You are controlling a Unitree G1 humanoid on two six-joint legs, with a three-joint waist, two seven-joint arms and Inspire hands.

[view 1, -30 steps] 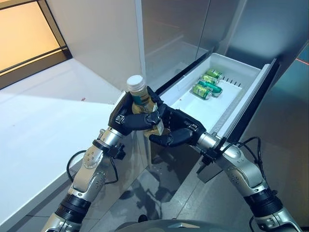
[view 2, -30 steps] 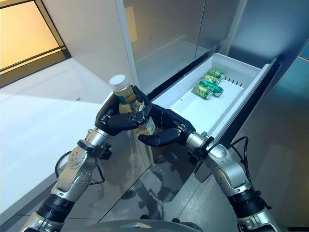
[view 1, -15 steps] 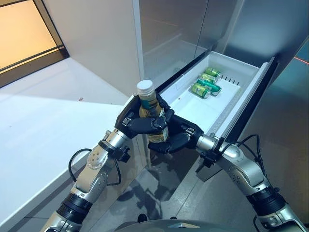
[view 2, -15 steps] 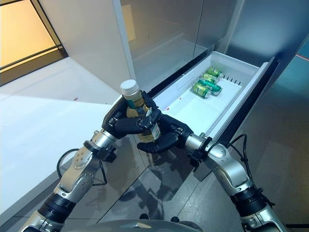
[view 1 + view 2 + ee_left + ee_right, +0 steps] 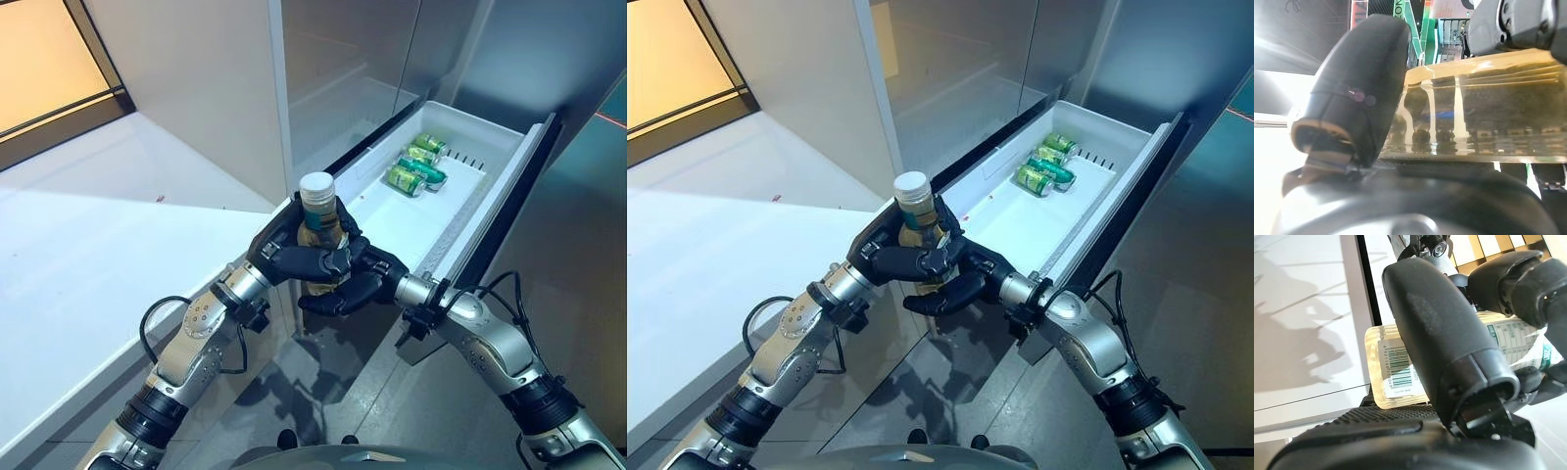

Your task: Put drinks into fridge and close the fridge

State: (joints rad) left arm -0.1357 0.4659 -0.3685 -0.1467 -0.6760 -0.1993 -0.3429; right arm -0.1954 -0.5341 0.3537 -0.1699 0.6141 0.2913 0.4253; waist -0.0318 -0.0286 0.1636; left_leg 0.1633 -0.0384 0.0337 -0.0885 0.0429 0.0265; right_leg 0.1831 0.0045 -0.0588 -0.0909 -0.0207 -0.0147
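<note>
A bottle (image 5: 318, 217) of yellowish drink with a white cap stands upright between both hands, at the near corner of the open white fridge drawer (image 5: 416, 223). My left hand (image 5: 292, 260) is curled round the bottle from the left. My right hand (image 5: 355, 284) is cupped round its lower part from the right. The left wrist view shows the bottle (image 5: 1484, 98) past the thumb (image 5: 1361, 83). The right wrist view shows the labelled bottle (image 5: 1393, 369) behind the thumb (image 5: 1440, 333). Green cans (image 5: 415, 166) lie at the drawer's far end.
A white counter (image 5: 98, 255) runs along the left. The fridge's steel front (image 5: 343, 69) stands behind the drawer. The drawer's dark front panel (image 5: 509, 201) juts out on the right over the grey floor (image 5: 392, 401).
Both hands have carried the bottle to the right and a little lower, from beside the counter's edge to the drawer's near corner. The right hand has stayed open round it.
</note>
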